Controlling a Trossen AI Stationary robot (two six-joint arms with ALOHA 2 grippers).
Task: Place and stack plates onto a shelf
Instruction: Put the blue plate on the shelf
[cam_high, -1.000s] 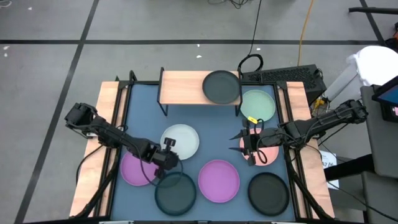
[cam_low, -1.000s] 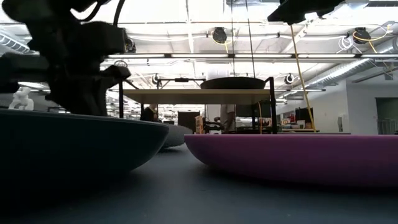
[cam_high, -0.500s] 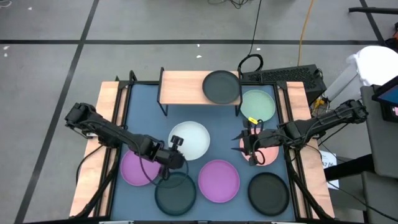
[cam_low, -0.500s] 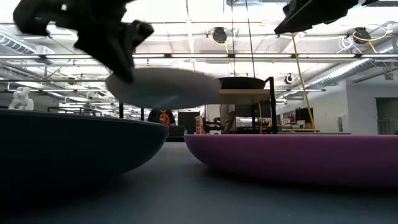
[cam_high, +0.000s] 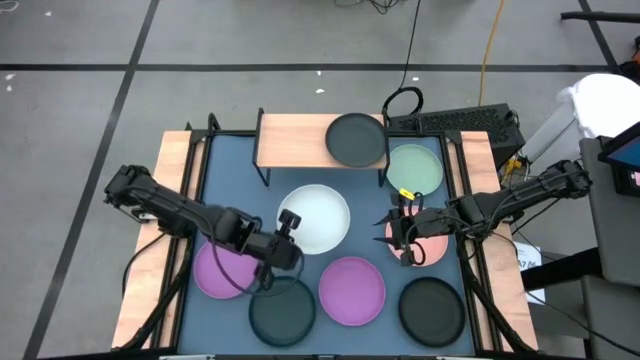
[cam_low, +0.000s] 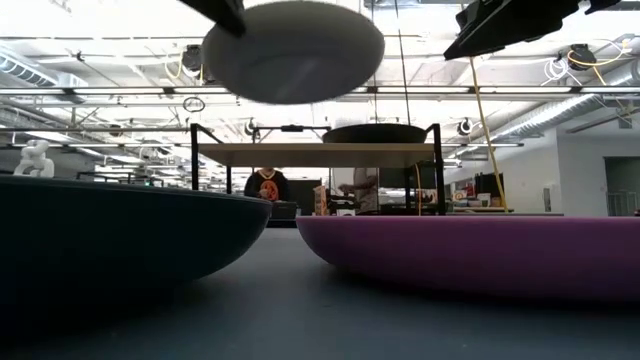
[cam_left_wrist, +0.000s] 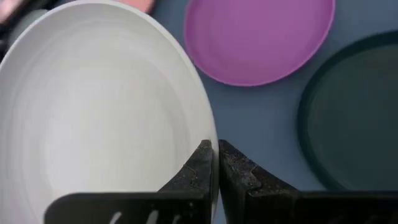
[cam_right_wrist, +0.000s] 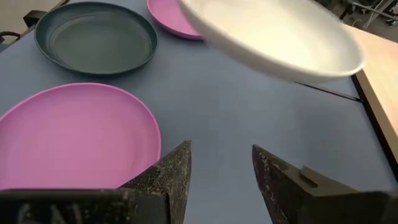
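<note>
My left gripper (cam_high: 289, 220) is shut on a white plate (cam_high: 316, 219), which hangs in the air over the table's middle, well above the table in the low view (cam_low: 292, 48). The shelf (cam_high: 300, 140) stands at the far edge and bears one dark plate (cam_high: 356, 140). My right gripper (cam_high: 401, 233) hovers open over the pink plate (cam_high: 432, 247), touching nothing. Flat on the table lie a mint plate (cam_high: 415, 168), two purple plates (cam_high: 222, 270) (cam_high: 352, 290) and two dark plates (cam_high: 282, 309) (cam_high: 432, 310). My left gripper pinches the white plate's rim (cam_left_wrist: 208, 127) on the side nearest the arm, one finger (cam_left_wrist: 198, 167) over the plate's inner face and the other (cam_left_wrist: 239, 175) outside. The fingers slant down from the table's left and far side. The plate is lifted clear, roughly level.
The shelf's left half (cam_high: 290, 140) is bare wood. Black frame rails (cam_high: 196, 170) run along the table's sides. A black cable and keyboard (cam_high: 450, 122) lie behind the table's far right corner. People show far off in the room (cam_low: 266, 185).
My left gripper has risen, still shut on the white plate, and drifted toward the table's right edge. The plate, which lay on the table a second ago, now hangs clear above it. My right gripper has kept its place, open.
</note>
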